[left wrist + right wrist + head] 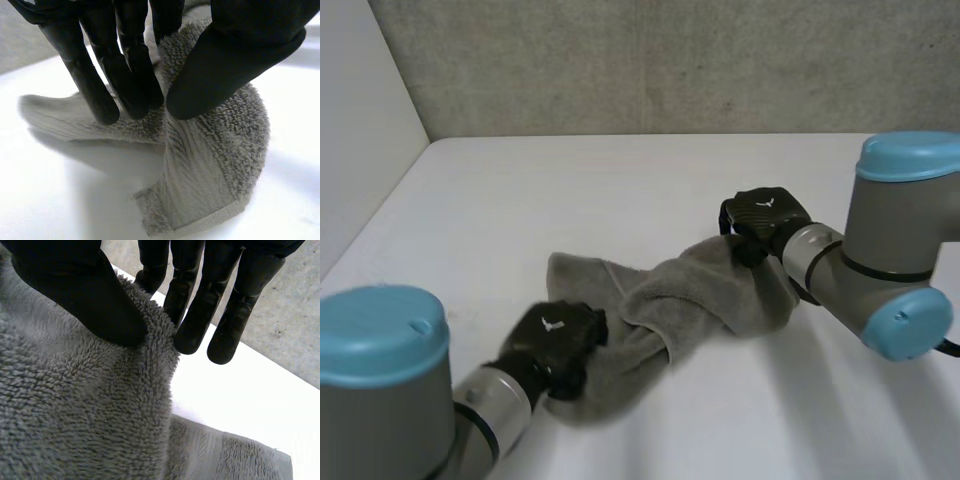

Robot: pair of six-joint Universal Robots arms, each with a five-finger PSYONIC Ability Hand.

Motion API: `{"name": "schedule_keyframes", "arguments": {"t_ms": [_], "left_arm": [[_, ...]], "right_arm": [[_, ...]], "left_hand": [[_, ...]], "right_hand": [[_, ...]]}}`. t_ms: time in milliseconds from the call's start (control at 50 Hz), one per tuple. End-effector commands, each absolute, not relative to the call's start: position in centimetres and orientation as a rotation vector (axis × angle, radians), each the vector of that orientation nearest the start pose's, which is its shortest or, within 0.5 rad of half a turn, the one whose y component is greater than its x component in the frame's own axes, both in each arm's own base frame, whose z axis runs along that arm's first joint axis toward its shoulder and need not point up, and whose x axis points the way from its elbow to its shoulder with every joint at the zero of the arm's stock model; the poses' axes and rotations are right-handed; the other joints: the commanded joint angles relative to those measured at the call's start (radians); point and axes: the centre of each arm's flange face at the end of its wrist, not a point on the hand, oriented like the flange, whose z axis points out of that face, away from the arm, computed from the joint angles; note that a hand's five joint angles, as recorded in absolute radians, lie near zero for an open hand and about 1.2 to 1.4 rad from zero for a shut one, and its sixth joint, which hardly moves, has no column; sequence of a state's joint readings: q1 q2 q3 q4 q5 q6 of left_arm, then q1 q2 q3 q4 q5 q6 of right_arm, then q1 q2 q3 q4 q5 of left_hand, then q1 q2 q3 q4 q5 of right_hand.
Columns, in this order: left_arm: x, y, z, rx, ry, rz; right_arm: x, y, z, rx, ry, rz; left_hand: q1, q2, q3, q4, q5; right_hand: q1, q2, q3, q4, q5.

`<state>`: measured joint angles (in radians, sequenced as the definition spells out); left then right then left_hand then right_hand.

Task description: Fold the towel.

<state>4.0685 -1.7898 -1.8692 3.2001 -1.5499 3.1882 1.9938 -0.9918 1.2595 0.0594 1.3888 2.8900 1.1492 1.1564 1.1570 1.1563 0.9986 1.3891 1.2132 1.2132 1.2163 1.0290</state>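
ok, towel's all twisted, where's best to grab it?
Probably the hemmed corner of the towel, drooping below the left hand; come in from the side, pinching across the flat band. Mid-span it's twisted and bunched, edges buried.

The black left hand (pixel 558 338) pinches the grey terry towel (pixel 700 295) between thumb and fingers; the black right hand (pixel 766 218) seemingly does likewise.

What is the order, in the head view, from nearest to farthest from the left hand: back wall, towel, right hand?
1. towel, pinched in the left hand at its near end.
2. right hand, at the towel's far end, to the right.
3. back wall, beyond the far edge of the table.
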Motion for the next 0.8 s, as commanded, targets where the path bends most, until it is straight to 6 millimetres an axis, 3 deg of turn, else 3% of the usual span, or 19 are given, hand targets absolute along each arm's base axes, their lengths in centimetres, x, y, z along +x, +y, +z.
{"name": "schedule_keyframes", "arguments": {"t_ms": [20,40,60,140,180,200,240,280,300,340,420,520,560,660,800], "left_arm": [[-29.2,-12.3,15.2,1.075,2.933,-1.687],[-29.4,-12.3,15.3,1.073,2.936,-1.694],[-29.5,-12.6,15.6,1.06,2.932,-1.714],[-29.8,-13.2,16.4,1.041,2.919,-1.771],[-29.5,-14.9,18.0,0.966,2.873,-1.872],[-29.5,-14.9,18.0,0.965,2.873,-1.873],[-29.1,-16.1,18.9,0.912,2.846,-1.925],[-28.2,-18.7,20.1,0.798,2.791,-1.998],[-28.2,-18.7,20.1,0.797,2.791,-1.999],[-27.6,-21.0,21.0,0.712,2.749,-2.05],[-27.7,-22.4,21.4,0.701,2.734,-2.081],[-28.4,-24.6,19.9,0.784,2.768,-2.035],[-28.5,-25.4,19.2,0.832,2.767,-2.013],[-29.4,-26.9,16.1,1.112,2.7,-1.922],[-29.8,-28.2,13.8,1.261,2.619,-1.864]], "right_arm": [[30.3,-32.7,17.0,-0.895,2.195,-1.753],[30.3,-32.7,17.0,-0.894,2.196,-1.753],[30.0,-32.7,17.2,-0.882,2.217,-1.771],[29.4,-32.2,19.0,-0.854,2.225,-1.825],[28.6,-30.7,21.1,-0.847,2.214,-1.857],[28.6,-30.7,21.1,-0.847,2.214,-1.857],[27.7,-28.6,22.8,-0.837,2.195,-1.868],[27.3,-27.7,23.7,-0.83,2.182,-1.88],[27.3,-27.7,23.7,-0.83,2.182,-1.88],[26.5,-25.7,24.0,-0.838,2.181,-1.86],[26.0,-23.9,23.8,-0.857,2.183,-1.826],[25.4,-21.4,23.0,-0.901,2.204,-1.716],[25.2,-19.8,21.9,-0.919,2.249,-1.599],[25.4,-17.9,20.8,-0.844,2.292,-1.424],[25.5,-16.9,19.3,-0.727,2.302,-1.277]], "left_hand": [[-0.689,-0.696,-0.697,-0.696,-0.713],[-0.93,-0.937,-0.938,-0.937,-0.954],[-0.959,-0.966,-0.967,-0.966,-0.983],[-0.959,-0.966,-0.967,-0.966,-0.983],[-0.953,-0.96,-0.961,-0.96,-0.977],[-0.953,-0.96,-0.961,-0.96,-0.977],[-0.953,-0.96,-0.961,-0.96,-0.977],[-0.95,-0.958,-0.958,-0.957,-0.974],[-0.95,-0.958,-0.958,-0.957,-0.974],[-0.947,-0.955,-0.955,-0.955,-0.971],[-0.936,-0.943,-0.944,-0.943,-0.96],[-0.892,-0.899,-0.899,-0.899,-0.916],[-0.883,-0.89,-0.891,-0.89,-0.907],[-0.772,-0.779,-0.779,-0.779,-0.796],[-0.757,-0.764,-0.764,-0.764,-0.781]], "right_hand": [[-1.177,-1.001,-1.001,-1.004,-0.992],[-1.181,-1.005,-1.005,-1.008,-0.995],[-1.215,-1.039,-1.039,-1.042,-1.029],[-1.215,-1.039,-1.039,-1.042,-1.029],[-1.215,-1.039,-1.039,-1.042,-1.029],[-1.215,-1.039,-1.039,-1.042,-1.029],[-1.215,-1.039,-1.039,-1.042,-1.029],[-1.197,-1.021,-1.021,-1.024,-1.011],[-1.195,-1.02,-1.02,-1.023,-1.01],[-1.02,-0.844,-0.844,-0.847,-0.835],[-0.958,-0.782,-0.782,-0.785,-0.772],[-0.855,-0.679,-0.679,-0.682,-0.669],[-0.808,-0.632,-0.632,-0.635,-0.623],[-0.776,-0.6,-0.6,-0.603,-0.59],[-0.802,-0.626,-0.626,-0.629,-0.617]]}}
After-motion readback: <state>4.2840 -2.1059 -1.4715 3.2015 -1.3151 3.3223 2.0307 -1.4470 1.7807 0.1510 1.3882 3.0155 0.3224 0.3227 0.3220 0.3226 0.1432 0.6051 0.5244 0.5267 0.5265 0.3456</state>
